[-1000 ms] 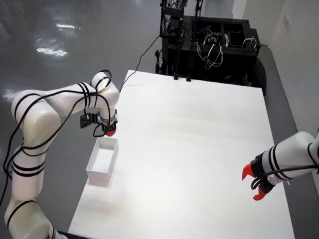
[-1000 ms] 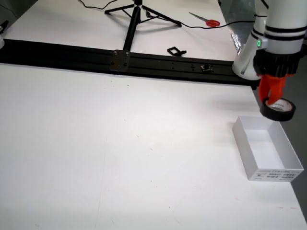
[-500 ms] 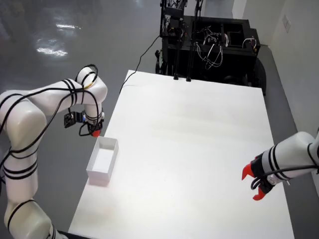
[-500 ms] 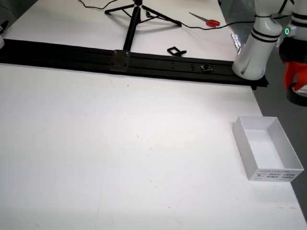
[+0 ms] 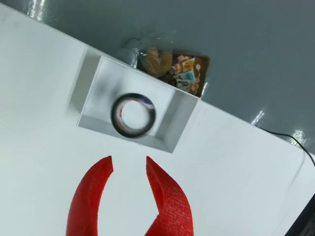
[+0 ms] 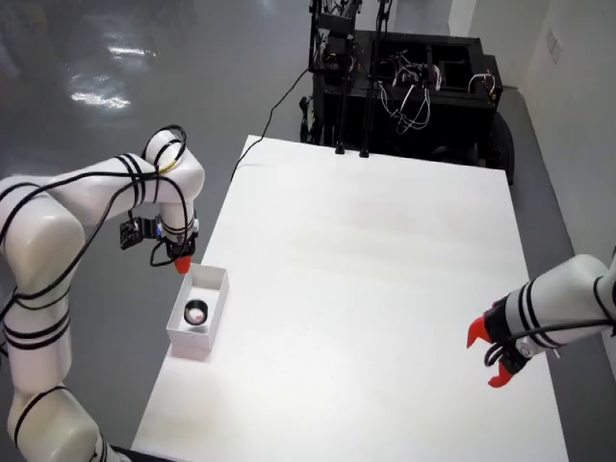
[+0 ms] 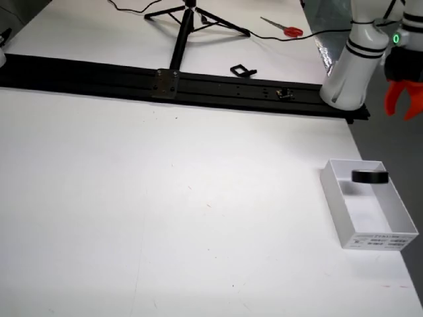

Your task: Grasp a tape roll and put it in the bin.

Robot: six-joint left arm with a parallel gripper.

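Observation:
A black tape roll (image 5: 133,114) lies inside the outline of the white bin (image 5: 92,86), slightly blurred in the view that rides on the gripper. My gripper (image 5: 128,164) has red fingers that stand open and empty, a little back from the bin. From above, the tape roll (image 6: 196,312) is dropping into the bin (image 6: 188,344), and the gripper (image 6: 181,262) hangs just past the bin's far end at the table's left edge. From the side, the tape roll (image 7: 369,176) is level with the bin's (image 7: 338,210) far rim, with the gripper (image 7: 404,100) open above and beyond it.
A second white arm with a red gripper (image 6: 494,356) rests still at the table's right side in the view from above. A black rail (image 7: 178,82), a tripod and scissors (image 7: 285,29) lie past the table's far edge. A box of odds and ends (image 5: 179,71) sits on the floor beside the bin.
The gripper carried the tape roll from over the bin's far end outward past the table edge, then opened. The roll has left the fingers and is now dropping into the bin.

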